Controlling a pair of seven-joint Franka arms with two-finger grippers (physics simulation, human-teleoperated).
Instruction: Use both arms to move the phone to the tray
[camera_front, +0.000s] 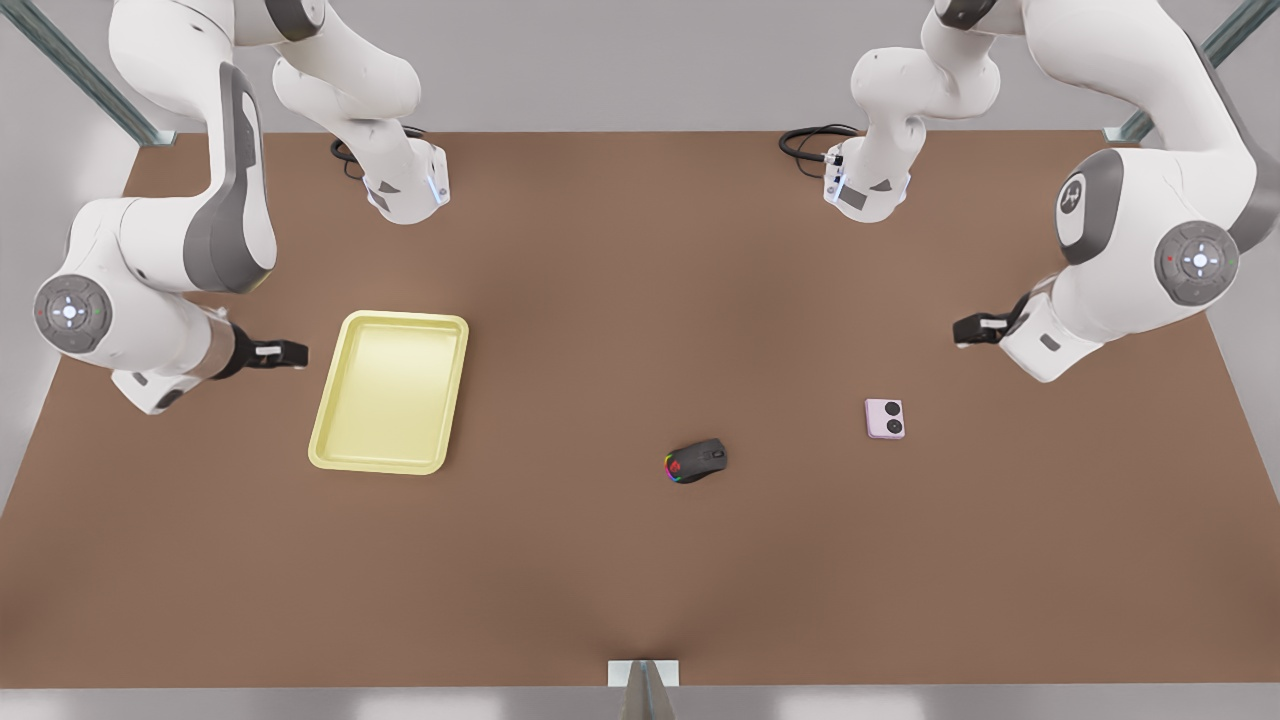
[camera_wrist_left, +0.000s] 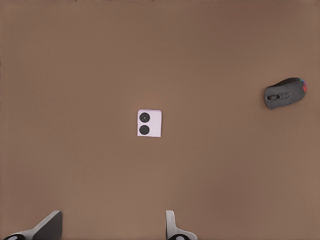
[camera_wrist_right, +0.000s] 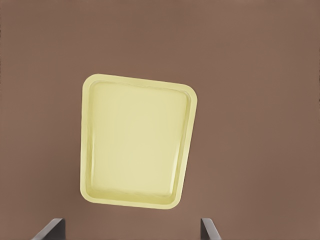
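1. Brown table (camera_front: 620, 300) under grey walls; metal frame struts at the far corners. Two white arms reach in from the far edge.
2. Phone (camera_front: 885, 418) lies flat on the table toward the front view's right, camera circles facing up. Tray (camera_front: 388, 392) sits toward the front view's left, well apart from it. A black mouse (camera_front: 696, 461) with rainbow lights lies between them, nearer the phone.
3. Left wrist view looks down on the phone (camera_wrist_left: 149, 123) and the mouse (camera_wrist_left: 284, 93), so the left hand (camera_front: 978, 328) is the one at the front view's right. It hovers above the table near the phone, on the phone's far side; fingers (camera_wrist_left: 172, 226) spread, nothing between them.
4. Right wrist view looks down on the tray (camera_wrist_right: 136, 146), so the right hand (camera_front: 280, 352) is at the front view's left, just beside the tray's long edge; fingers (camera_wrist_right: 209, 230) parted, holding nothing.
5. Key relation: left hand is clearly the nearer one to the phone. Judgement: it should descend and pick first, passing to the right hand for the tray.
6. Limits: both hands are cut off at the wrist views' edges, fingertips only. Phone is nearly square; long axis hard to judge. Its thickness cannot be read.
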